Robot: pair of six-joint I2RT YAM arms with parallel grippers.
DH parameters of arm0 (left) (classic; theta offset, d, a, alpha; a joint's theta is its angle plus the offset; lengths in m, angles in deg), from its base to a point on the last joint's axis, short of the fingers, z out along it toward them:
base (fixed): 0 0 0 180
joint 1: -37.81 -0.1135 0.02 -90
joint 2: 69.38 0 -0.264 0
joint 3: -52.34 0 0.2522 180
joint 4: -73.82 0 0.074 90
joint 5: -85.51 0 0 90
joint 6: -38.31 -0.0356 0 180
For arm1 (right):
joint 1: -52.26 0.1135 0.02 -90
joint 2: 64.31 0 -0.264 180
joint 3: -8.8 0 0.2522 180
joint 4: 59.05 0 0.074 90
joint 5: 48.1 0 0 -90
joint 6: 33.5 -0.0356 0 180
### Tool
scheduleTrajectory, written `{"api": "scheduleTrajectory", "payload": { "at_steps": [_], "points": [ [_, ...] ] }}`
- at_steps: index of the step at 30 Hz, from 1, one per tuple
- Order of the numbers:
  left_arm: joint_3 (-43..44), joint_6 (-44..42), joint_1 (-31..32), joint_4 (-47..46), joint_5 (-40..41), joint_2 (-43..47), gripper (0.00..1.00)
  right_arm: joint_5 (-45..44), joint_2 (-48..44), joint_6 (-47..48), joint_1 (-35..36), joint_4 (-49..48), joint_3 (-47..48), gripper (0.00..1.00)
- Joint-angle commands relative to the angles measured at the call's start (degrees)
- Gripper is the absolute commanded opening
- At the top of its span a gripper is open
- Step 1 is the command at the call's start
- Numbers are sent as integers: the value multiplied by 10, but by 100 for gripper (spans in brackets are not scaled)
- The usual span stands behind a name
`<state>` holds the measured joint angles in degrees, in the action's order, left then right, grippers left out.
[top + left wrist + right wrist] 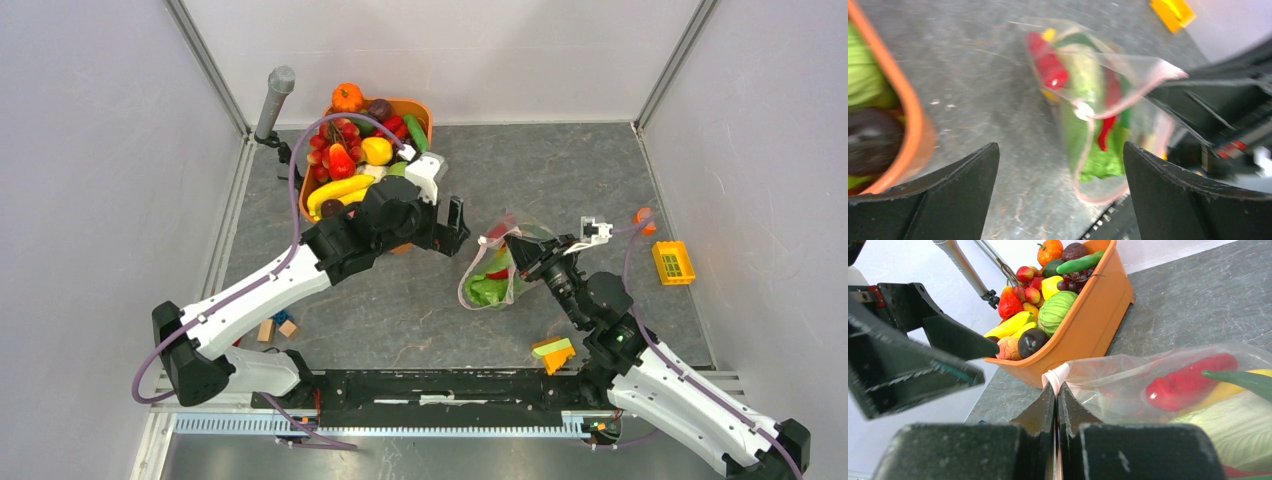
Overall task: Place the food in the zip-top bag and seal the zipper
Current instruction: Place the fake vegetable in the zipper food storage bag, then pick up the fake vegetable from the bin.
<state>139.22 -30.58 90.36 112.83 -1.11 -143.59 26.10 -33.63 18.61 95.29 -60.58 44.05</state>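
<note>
Right of the tub (1093, 325), your bag (495, 275) lies with the food (1188, 382) inside. Your right gripper (1055, 390) is clenched on the zipper (1057, 374) at the corner facing the tub. Your left gripper (1060, 148) hangs spread between tub and bag, apart from the bag.

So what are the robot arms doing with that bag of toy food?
The right hand is pinching the pink zipper strip at the mouth of the zip-top bag. Toy food is already inside, like a red chili and a cabbage. The left hand hangs open between the bag and the orange tub, holding nothing. The bag's mouth looks open, so it is not sealed yet.
</note>
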Motion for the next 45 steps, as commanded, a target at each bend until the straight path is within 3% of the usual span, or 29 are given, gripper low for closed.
{"api": "scheduleTrajectory", "payload": {
  "at_steps": [1,5,13,20,30,35,45],
  "points": [
    [11,-28,-10,-18,203,17,100,-18,-13,-3,2,-13,-2,7],
    [51,-33,-32,-16,246,-8,100,-20,-14,-3,2,-11,-1,7],
    [79,-9,-114,-81,178,-70,99,-17,-8,-4,2,-11,1,7],
    [222,-80,-144,-26,189,-198,87,-15,-7,-1,2,-15,0,7],
    [475,-201,-146,142,260,-406,75,-17,-7,5,2,-11,6,8],
    [546,-236,-147,184,282,-466,74,-15,-4,7,2,-10,7,8],
    [567,-284,-147,202,317,-499,66,-21,-6,8,2,-11,3,8]
  ]
}}
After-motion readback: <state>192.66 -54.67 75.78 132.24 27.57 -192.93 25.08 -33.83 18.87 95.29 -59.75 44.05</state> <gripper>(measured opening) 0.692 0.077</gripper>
